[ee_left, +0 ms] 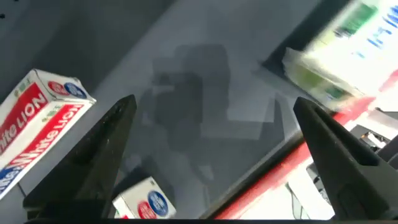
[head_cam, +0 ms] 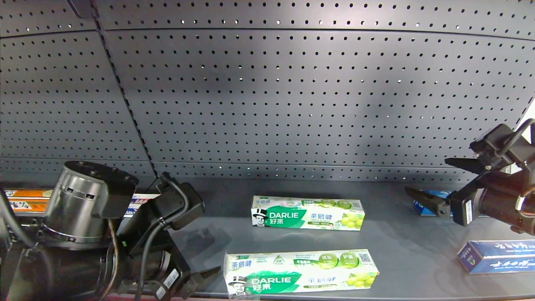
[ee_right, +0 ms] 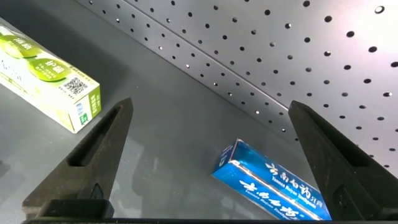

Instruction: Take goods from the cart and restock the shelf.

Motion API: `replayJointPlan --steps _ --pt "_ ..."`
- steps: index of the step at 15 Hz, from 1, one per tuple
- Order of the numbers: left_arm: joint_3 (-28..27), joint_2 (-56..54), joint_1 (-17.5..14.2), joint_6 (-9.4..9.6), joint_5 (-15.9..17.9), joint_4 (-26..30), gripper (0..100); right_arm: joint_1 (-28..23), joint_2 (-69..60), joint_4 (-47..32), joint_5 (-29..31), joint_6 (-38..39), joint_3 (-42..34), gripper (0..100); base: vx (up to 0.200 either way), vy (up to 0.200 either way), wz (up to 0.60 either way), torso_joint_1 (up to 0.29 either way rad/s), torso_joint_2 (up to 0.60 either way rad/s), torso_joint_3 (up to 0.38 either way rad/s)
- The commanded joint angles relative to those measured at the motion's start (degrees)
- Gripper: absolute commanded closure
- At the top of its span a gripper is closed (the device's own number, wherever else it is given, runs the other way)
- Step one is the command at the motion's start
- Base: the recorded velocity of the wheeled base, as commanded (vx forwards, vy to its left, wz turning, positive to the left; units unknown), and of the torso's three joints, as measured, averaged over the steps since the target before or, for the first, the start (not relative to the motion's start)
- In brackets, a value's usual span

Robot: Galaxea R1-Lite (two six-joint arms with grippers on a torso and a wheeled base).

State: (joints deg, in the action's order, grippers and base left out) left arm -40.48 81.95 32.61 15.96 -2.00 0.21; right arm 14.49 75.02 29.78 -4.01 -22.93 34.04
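Right, we count two green toothpaste boxes (head_cam: pixel 308 213) on the shelf (head_cam: pixel 409 251), two blue boxes (head_cam: pixel 497 256) to their right, two red-and-white boxes (ee_left: pixel 43 118) near the left gripper (ee_left: pixel 214 102); it and the right gripper (ee_right: pixel 210 104) gape wide, empty.

Green boxes (head_cam: pixel 307 213) between the left tool (ee_left: pixel 214 102) and right tool (ee_right: pixel 210 106) bear white lettering and a scan code (ee_right: pixel 73 87); the blue box (ee_right: pixel 270 183) by the right tool, white characters.

Counted on the shelf (head_cam: pixel 401 251): two green toothpaste boxes (head_cam: pixel 307 213) (head_cam: pixel 300 271); two blue boxes (head_cam: pixel 497 256) (ee_right: pixel 270 183); two red-and-white boxes (ee_left: pixel 37 118) (ee_left: pixel 146 202). Six boxes of these three kinds, a pair of each. Grippers numbering two: left gripper (ee_left: pixel 214 104), right gripper (ee_right: pixel 211 107).
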Motion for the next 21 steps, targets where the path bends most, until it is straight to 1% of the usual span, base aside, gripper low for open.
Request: replayJointPlan --steps 1,9,14,21 --pt "-1.7 2.0 0.0 0.04 0.0 0.1 0 0.0 0.0 0.0 0.0 0.0 0.0 0 0.000 0.000 0.00 0.000 0.00 0.000" --pt "-3.0 3.5 1.3 0.13 0.2 0.0 0 -0.1 -0.1 0.0 0.0 0.0 -1.2 0 0.000 0.000 0.00 0.000 0.00 0.000" --pt "-4.1 5.1 2.9 0.13 0.0 -0.1 0 -0.1 -0.2 0.4 0.0 -0.1 -1.5 0 0.000 0.000 0.00 0.000 0.00 0.000" --pt "-4.5 5.9 3.0 0.13 0.0 -0.8 0 -0.8 -0.4 0.5 0.0 -0.1 -2.0 0 0.000 0.000 0.00 0.000 0.00 0.000"
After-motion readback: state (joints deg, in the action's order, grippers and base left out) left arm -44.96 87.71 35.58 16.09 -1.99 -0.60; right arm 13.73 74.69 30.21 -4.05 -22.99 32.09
